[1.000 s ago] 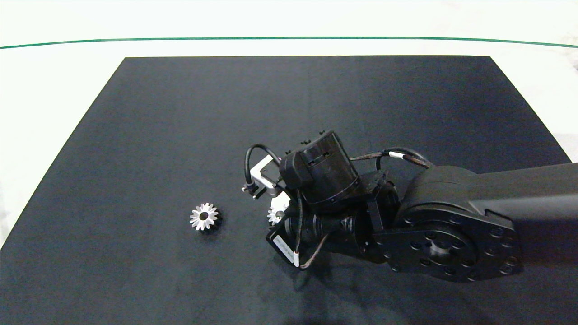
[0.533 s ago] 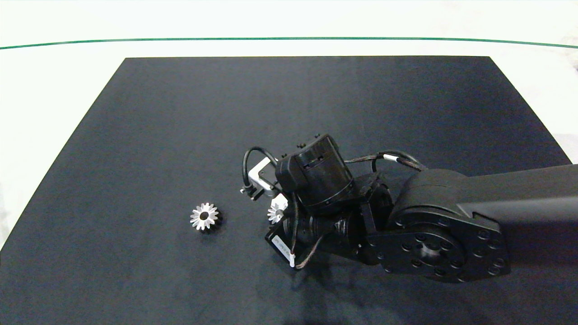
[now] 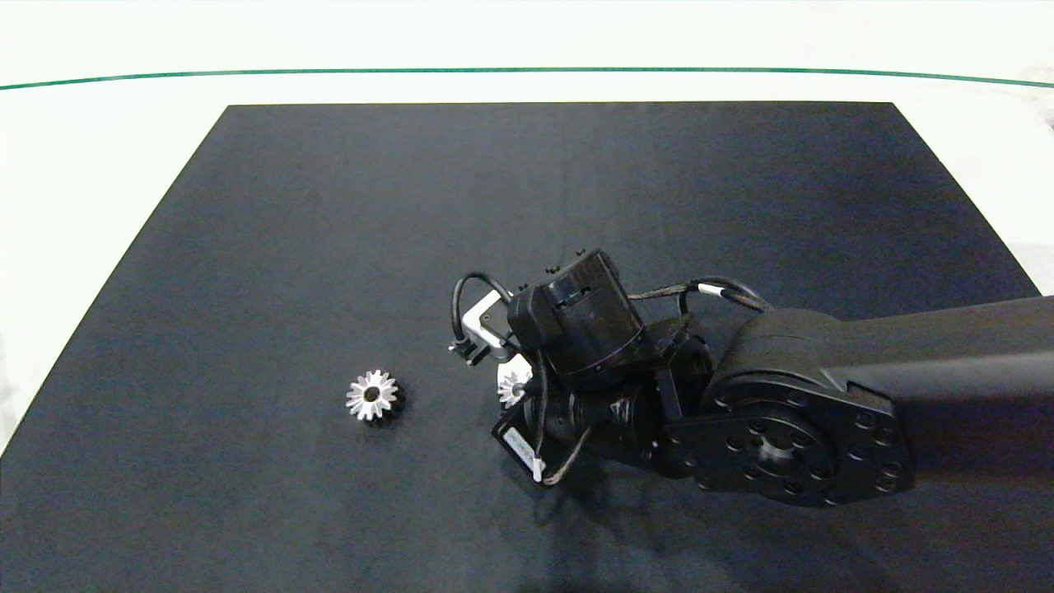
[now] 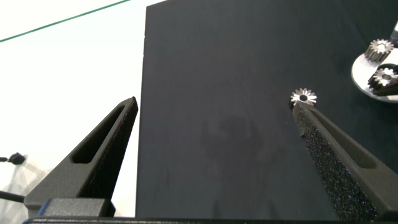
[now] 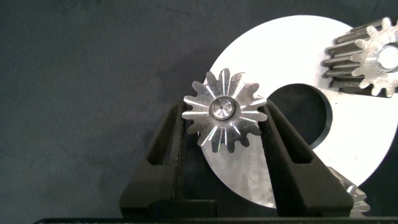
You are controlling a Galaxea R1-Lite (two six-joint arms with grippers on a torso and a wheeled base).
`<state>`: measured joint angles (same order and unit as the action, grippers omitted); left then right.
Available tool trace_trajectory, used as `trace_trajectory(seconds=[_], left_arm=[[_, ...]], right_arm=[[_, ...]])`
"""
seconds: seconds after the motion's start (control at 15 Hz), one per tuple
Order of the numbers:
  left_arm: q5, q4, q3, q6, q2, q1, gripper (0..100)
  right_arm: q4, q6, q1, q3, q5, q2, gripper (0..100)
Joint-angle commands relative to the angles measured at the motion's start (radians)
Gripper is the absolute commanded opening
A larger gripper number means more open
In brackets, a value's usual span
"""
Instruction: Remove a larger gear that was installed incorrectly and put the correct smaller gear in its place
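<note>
The larger gear (image 3: 372, 395), star-toothed with a dark centre hole, lies alone on the black mat, left of my right arm; the left wrist view shows the larger gear (image 4: 303, 96) too. My right gripper (image 5: 222, 112) is shut on the smaller gear (image 5: 224, 115), one finger on each side of its teeth. That gear sits over a pin on the round silver plate (image 5: 280, 56). In the head view the smaller gear (image 3: 515, 385) peeks out under the wrist. My left gripper (image 4: 214, 102) hangs open above the mat's left edge, holding nothing.
A drum-like straight-toothed gear (image 5: 367, 59) stands on the plate's rim, and another gear's edge (image 5: 354, 193) shows at its other side. The plate (image 4: 360, 71) has a round centre hole. The black mat (image 3: 329, 247) lies on a white table.
My right wrist has shifted slightly rightward in the head view, and the smaller gear moved with it. The larger gear has stayed put.
</note>
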<state>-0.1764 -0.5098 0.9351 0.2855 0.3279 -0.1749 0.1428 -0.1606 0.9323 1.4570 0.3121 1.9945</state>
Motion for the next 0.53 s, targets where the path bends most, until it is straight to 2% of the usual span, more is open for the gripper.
trace_trajectory(seconds=[0.07,0.13,0.53], left_arm=[[-0.002,-0.003,-0.004,0.001,-0.006,-0.002,100],[-0.002,-0.003,-0.006,0.001,-0.006,-0.002,100],[-0.002,-0.003,-0.01,0.001,-0.006,0.0,100]], right_arm=[[-0.002,0.0,0.0,-0.001,0.022,0.004,22],[-0.003,0.001,0.0,-0.001,0.027,0.01,100],[-0.002,0.006,0.011,0.002,0.027,-0.056,100]])
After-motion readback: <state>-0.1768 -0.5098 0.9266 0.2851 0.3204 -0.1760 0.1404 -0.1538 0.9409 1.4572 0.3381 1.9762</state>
